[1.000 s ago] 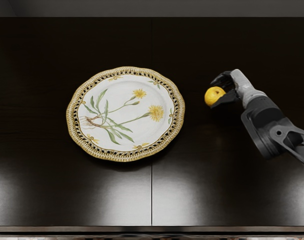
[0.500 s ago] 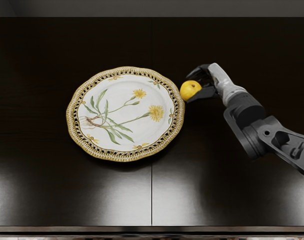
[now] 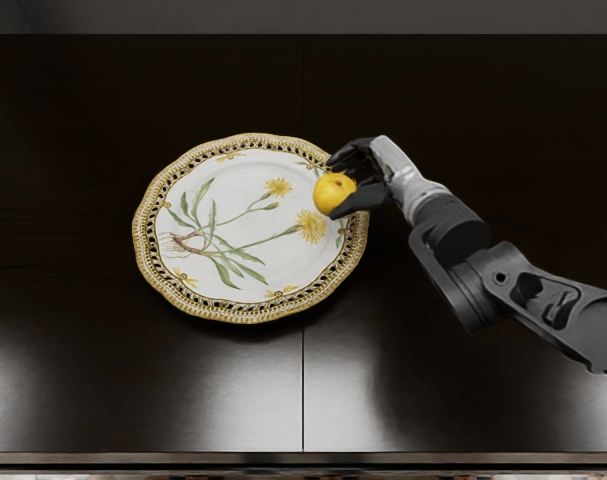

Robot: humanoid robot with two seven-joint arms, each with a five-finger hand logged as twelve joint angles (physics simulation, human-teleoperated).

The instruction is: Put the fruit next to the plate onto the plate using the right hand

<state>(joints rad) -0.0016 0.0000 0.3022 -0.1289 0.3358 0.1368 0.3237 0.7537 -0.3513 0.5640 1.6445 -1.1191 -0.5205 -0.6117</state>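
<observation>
A round white plate [image 3: 245, 262] with a gold pierced rim and painted yellow flowers lies on the dark table, left of centre. My right hand [image 3: 351, 181] reaches in from the right and is shut on a small yellow fruit [image 3: 333, 191]. The fruit is over the plate's right side, just inside the rim. I cannot tell whether it touches the plate or hangs above it. The dark fingers wrap the fruit from above and from below. The left arm is out of view.
The right forearm [image 3: 483, 275] slants across the table from the lower right edge. A seam [image 3: 303, 390] runs down the middle of the glossy dark tabletop.
The right hand has carried the yellow fruit leftward, from well right of the plate, past its rim, to over its right side. The plate has not moved.
</observation>
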